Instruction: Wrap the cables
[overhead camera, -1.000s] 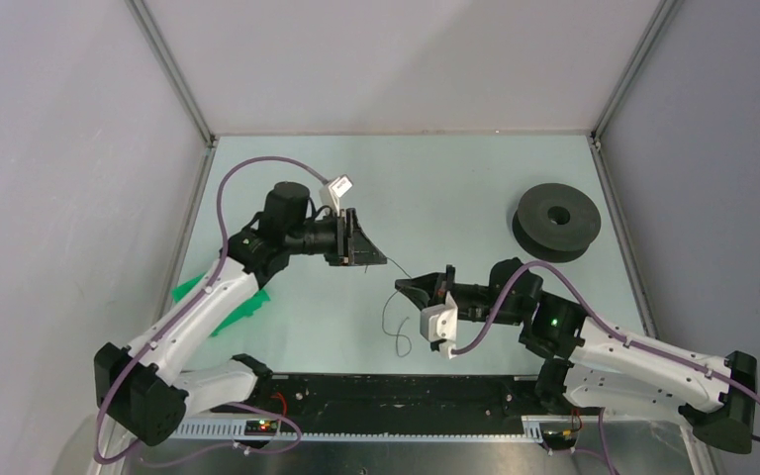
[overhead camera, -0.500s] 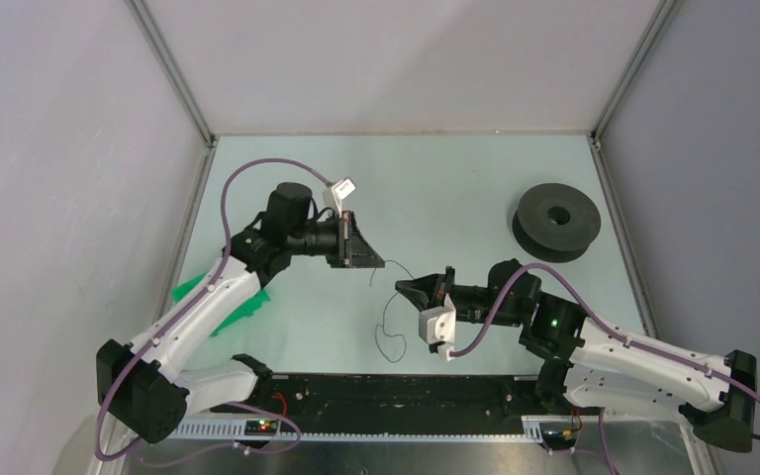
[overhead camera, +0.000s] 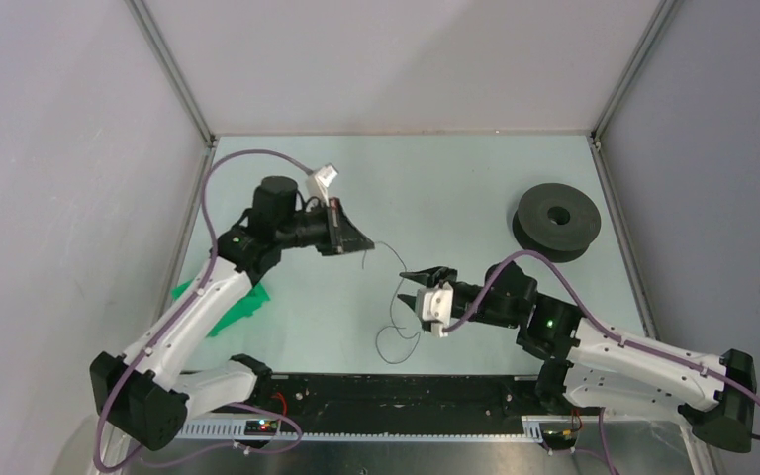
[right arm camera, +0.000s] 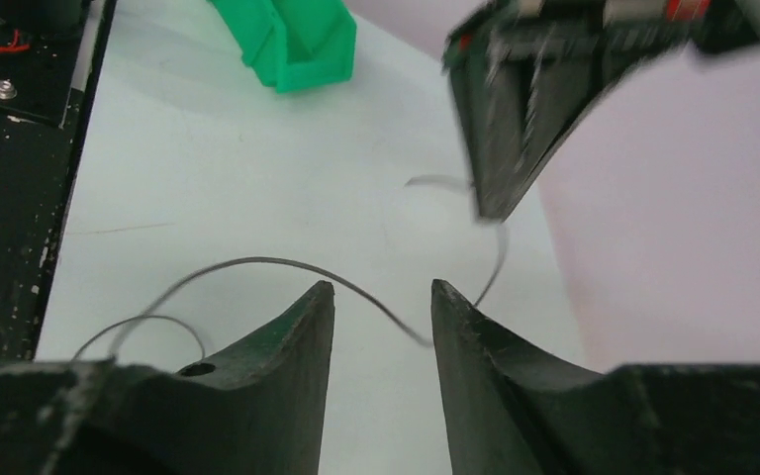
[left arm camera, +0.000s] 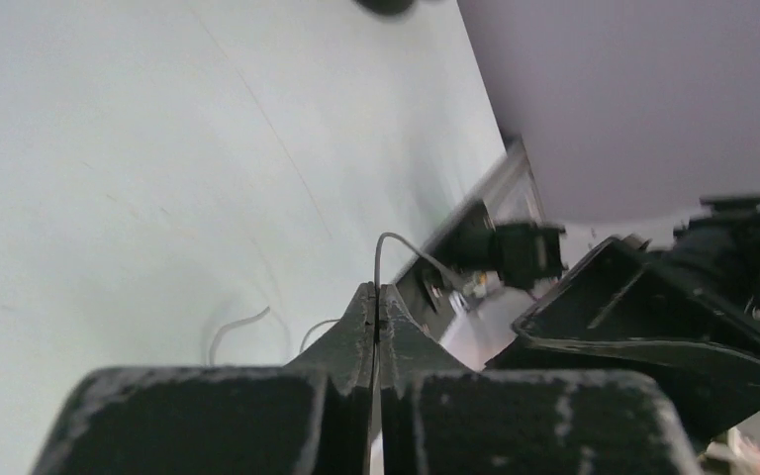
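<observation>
The cable (overhead camera: 394, 325) is a thread-thin grey wire. It arcs from my left gripper (overhead camera: 366, 244) toward the right gripper (overhead camera: 408, 286) and ends in a loose curl on the table near the front. The left wrist view shows the left gripper (left arm camera: 376, 289) shut on the cable (left arm camera: 380, 247), which rises out of its tips. In the right wrist view the right gripper (right arm camera: 383, 292) stands open. There the cable (right arm camera: 257, 261) sweeps across just beyond its tips, touching neither finger, up toward the left gripper (right arm camera: 515, 129).
A dark grey round spool (overhead camera: 556, 220) sits at the back right of the table. A green plastic bin (overhead camera: 240, 303) lies under the left arm, also seen as the green bin (right arm camera: 297, 40) in the right wrist view. A black rail (overhead camera: 396, 391) runs along the near edge.
The left gripper closed on the cable and drew back up and to the left. The right gripper, shut a moment ago, opened and let go of the cable.
</observation>
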Robot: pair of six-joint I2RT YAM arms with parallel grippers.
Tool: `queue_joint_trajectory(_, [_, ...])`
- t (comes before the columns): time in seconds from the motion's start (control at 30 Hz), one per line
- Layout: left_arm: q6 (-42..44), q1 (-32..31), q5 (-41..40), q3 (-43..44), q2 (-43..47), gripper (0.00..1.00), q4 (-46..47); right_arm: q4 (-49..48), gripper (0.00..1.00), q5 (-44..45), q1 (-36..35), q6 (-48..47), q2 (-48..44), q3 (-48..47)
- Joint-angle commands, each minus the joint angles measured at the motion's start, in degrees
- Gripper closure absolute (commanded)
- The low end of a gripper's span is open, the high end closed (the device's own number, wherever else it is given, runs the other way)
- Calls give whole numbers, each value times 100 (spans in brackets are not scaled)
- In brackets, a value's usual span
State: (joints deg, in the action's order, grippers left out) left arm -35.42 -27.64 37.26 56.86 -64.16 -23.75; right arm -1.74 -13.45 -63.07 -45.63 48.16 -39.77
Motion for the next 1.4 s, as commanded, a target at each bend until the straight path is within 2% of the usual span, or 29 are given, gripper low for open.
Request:
queue_joint_trajectory(0.0, [299,376,-955,653,469,100,161,-253,54,762,184,1494,38,82])
queue_joint_trajectory(0.07, [627,434,-1536,832,611,100,139,-239,52,925,291,1884,-17,83])
queue_joint_trajectory(0.17, [1211,443,-2796,977,939,100,126,-357,39,1154,689,2541,-168,79])
queue_joint_trajectory(0.2, [1304,441,-3028,1009,1019,100,132,-377,37,1153,835,2897,-194,72])
queue_joint_trajectory(0.27, [1574,439,-3732,997,1252,100,127,-402,34,1069,1425,3506,-196,28])
queue_joint_trajectory(0.37, [1962,442,-4061,769,1630,100,127,-152,34,1123,2703,4499,-44,-158])
queue_joint_trajectory(0.43, [2121,436,-4175,522,1879,100,125,29,34,1378,3363,4695,142,-259])
queue_joint_trajectory(0.47, [2172,442,-4227,428,2034,100,120,57,33,1786,3648,4629,295,-286])
queue_joint_trajectory(0.6, [2500,441,-4224,-97,2458,100,142,-136,32,3100,3945,3674,1044,-337])
queue_joint_trajectory(0.67, [2643,443,-4139,-304,2622,100,153,-18,31,3466,4111,3323,1570,-553])
queue_joint_trajectory(0.77, [2698,442,-4182,-637,2806,100,216,517,30,3387,4454,3301,2400,-1011])
queue_joint_trajectory(0.93, [2658,442,-4370,-826,3031,100,238,991,24,3066,5032,3385,3176,-1525])
queue_joint_trajectory(1.07, [2621,443,-4390,-826,3130,100,241,1569,30,3006,5689,4051,3710,-2197])
queue_joint_trajectory(1.13, [2619,441,-4408,-838,3148,100,234,1669,40,3055,5954,4063,3906,-2353])
queue_joint_trajectory(1.17, [2619,441,-4421,-836,3164,100,232,1695,52,3177,6104,4053,4029,-2424])
queue_joint_trajectory(1.23, [2619,439,-4455,-842,3195,100,234,1728,63,3320,6231,4017,4191,-2470])
queue_joint_trajectory(1.37, [2603,443,-4534,-851,3231,100,238,1640,73,3397,6626,3912,4381,-2490])
